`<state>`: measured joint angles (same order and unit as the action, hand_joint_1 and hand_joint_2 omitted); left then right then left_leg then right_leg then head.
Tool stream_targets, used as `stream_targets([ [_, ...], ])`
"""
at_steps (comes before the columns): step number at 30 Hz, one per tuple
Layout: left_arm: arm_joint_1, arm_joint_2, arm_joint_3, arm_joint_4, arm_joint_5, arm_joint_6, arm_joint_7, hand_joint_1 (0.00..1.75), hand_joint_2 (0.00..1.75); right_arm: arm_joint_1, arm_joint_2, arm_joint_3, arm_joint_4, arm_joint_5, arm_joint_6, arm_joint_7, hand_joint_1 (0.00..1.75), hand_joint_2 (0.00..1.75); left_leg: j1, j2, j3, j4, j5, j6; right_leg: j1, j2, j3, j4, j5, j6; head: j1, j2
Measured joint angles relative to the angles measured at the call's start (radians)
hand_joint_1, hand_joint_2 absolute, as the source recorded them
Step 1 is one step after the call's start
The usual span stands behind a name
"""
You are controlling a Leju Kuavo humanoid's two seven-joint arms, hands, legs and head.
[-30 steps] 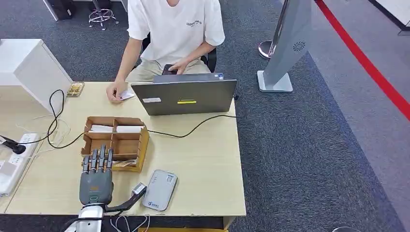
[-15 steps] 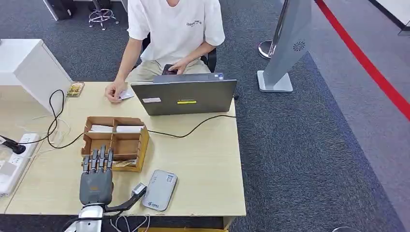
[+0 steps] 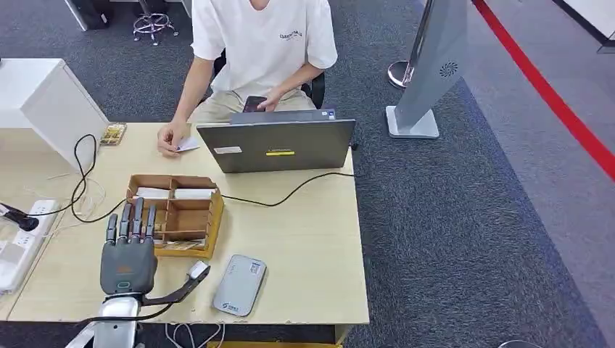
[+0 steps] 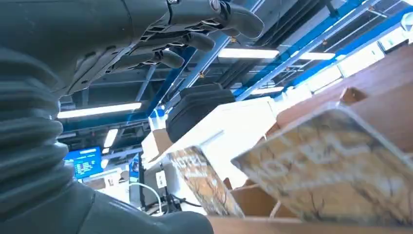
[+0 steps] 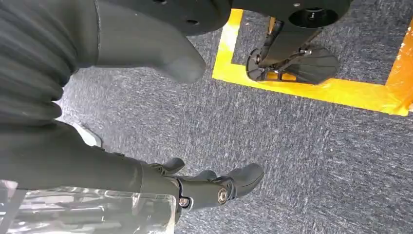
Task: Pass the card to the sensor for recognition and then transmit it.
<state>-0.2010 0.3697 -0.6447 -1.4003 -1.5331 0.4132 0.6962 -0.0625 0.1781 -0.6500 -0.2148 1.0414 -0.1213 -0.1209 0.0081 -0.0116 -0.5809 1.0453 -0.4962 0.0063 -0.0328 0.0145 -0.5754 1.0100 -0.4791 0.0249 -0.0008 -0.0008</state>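
Observation:
A wooden organiser (image 3: 172, 213) stands on the desk, with white cards in its far compartments and a patterned card (image 3: 181, 245) in its near slot. My left hand (image 3: 129, 254) hovers at the organiser's near-left corner, fingers straight and spread, thumb out to the side, holding nothing. The grey card sensor (image 3: 239, 284) lies flat near the desk's front edge, to the right of the thumb. The left wrist view shows patterned cards (image 4: 331, 170) close up in the wooden box (image 4: 380, 83) under my fingers (image 4: 195, 41). My right hand (image 5: 209, 187) hangs over the carpet, empty, thumb apart from the fingers.
A person sits behind an open laptop (image 3: 275, 145), one hand pressing a white card (image 3: 187, 143) onto the desk. A black cable (image 3: 290, 192) crosses the desk behind the organiser. A power strip (image 3: 18, 246), wires and a white box (image 3: 43, 101) are at the left.
My left hand has moved left and forward along the organiser's left side, and its thumb has drawn away from the sensor. The person's hand at the phone shifted slightly.

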Motion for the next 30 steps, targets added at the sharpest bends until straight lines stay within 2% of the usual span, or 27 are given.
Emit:
stream_targets([
  [9,0.003,0.001,0.0,-0.033,0.0,-0.021,0.0,0.0,1.75,0.0,0.0,-0.004,0.0,0.003,0.0,0.002,0.0,1.75,0.0,0.0,0.0,0.0,0.0,0.0,0.0,0.0,0.0,0.0,0.0,0.0,0.0,0.0],
  [15,0.02,-0.048,0.008,-0.018,0.0,-0.05,-0.051,0.0,1.75,-0.001,0.003,-0.013,0.0,0.027,0.005,-0.001,0.0,1.75,0.0,0.0,0.0,0.0,0.0,0.0,0.0,0.0,0.0,0.0,0.0,0.0,0.0,0.0],
  [21,0.03,-0.077,0.028,0.002,0.0,-0.074,-0.079,0.0,1.75,-0.001,0.005,-0.023,0.0,0.037,0.006,-0.001,0.0,1.75,0.0,0.0,0.0,0.0,0.0,0.0,0.0,0.0,0.0,0.0,0.0,0.0,0.0,0.0],
  [30,0.039,-0.104,0.056,0.02,0.0,-0.09,-0.09,0.0,1.75,-0.001,0.005,-0.032,0.0,0.041,0.007,0.0,0.0,1.75,0.0,0.0,0.0,0.0,0.0,0.0,0.0,0.0,0.0,0.0,0.0,0.0,0.0,0.0],
])
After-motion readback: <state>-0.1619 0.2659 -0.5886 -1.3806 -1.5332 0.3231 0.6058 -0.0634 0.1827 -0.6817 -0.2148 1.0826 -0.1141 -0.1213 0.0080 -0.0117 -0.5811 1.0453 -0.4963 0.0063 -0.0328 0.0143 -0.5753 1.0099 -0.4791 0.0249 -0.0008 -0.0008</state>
